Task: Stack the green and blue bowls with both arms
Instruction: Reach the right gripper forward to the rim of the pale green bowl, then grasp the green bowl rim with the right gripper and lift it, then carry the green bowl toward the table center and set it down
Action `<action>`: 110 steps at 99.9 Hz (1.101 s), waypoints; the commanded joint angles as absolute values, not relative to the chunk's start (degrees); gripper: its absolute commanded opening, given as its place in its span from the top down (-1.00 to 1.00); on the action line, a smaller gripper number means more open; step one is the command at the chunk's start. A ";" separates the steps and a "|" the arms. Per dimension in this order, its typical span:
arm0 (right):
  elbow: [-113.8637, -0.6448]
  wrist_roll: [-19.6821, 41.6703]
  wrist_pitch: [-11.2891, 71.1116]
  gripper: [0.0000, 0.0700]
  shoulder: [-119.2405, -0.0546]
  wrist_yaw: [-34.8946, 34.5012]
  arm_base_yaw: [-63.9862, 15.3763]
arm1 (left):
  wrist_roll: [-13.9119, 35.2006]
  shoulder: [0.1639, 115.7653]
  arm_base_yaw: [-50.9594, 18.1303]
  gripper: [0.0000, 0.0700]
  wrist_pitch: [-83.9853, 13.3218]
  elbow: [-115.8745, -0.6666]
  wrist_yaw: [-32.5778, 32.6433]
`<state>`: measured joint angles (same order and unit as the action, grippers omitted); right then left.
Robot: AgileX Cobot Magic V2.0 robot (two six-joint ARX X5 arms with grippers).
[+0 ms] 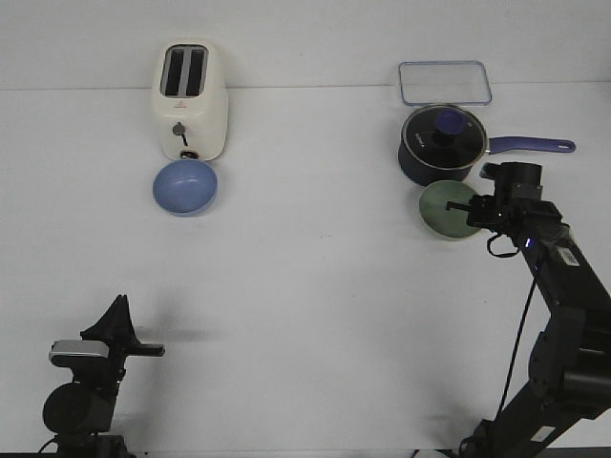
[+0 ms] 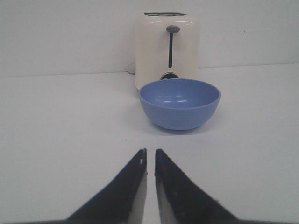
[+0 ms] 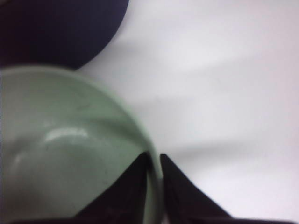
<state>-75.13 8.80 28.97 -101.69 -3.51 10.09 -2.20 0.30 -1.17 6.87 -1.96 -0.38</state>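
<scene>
The blue bowl [image 1: 185, 187] sits upright on the white table just in front of a toaster; it also shows in the left wrist view [image 2: 180, 103]. My left gripper [image 1: 122, 324] is low at the near left, far from the bowl, its jaws shut and empty [image 2: 150, 154]. The green bowl [image 1: 449, 209] sits at the right, just in front of the navy saucepan. My right gripper [image 1: 470, 214] is shut on the green bowl's rim [image 3: 70, 154], one finger inside the bowl and one outside [image 3: 155, 158].
A cream toaster [image 1: 191, 100] stands at the back left, right behind the blue bowl. A navy saucepan [image 1: 443, 144] with a glass lid and a long handle stands behind the green bowl. A clear rectangular tray [image 1: 444, 82] lies at the back right.
</scene>
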 commanded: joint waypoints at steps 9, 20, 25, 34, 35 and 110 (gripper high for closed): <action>-76.58 7.46 29.58 1.00 -99.02 -4.99 10.22 | -2.26 0.23 -1.13 0.96 7.60 -0.80 -0.64; -76.58 8.10 31.86 1.00 -93.86 -8.73 10.20 | -2.26 0.23 -1.13 0.96 7.60 -0.80 -0.64; -76.53 8.36 33.78 1.00 -91.22 -11.57 9.91 | -2.26 0.23 -1.13 0.96 7.60 -0.80 -0.64; -75.83 8.34 36.53 1.00 -86.39 -14.28 8.54 | -2.26 0.23 -1.13 0.96 7.60 -0.80 -0.64; -75.64 8.34 36.69 1.00 -85.84 -14.31 8.29 | -2.26 0.23 -1.13 0.96 7.60 -0.80 -0.64; -51.64 17.85 29.06 1.00 -71.18 -8.01 -29.15 | 7.09 0.23 -1.13 0.96 7.79 -0.91 -0.64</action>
<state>-51.42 15.86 30.09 -69.54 -8.88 -27.57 2.00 0.30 -1.17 6.92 -1.96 -0.38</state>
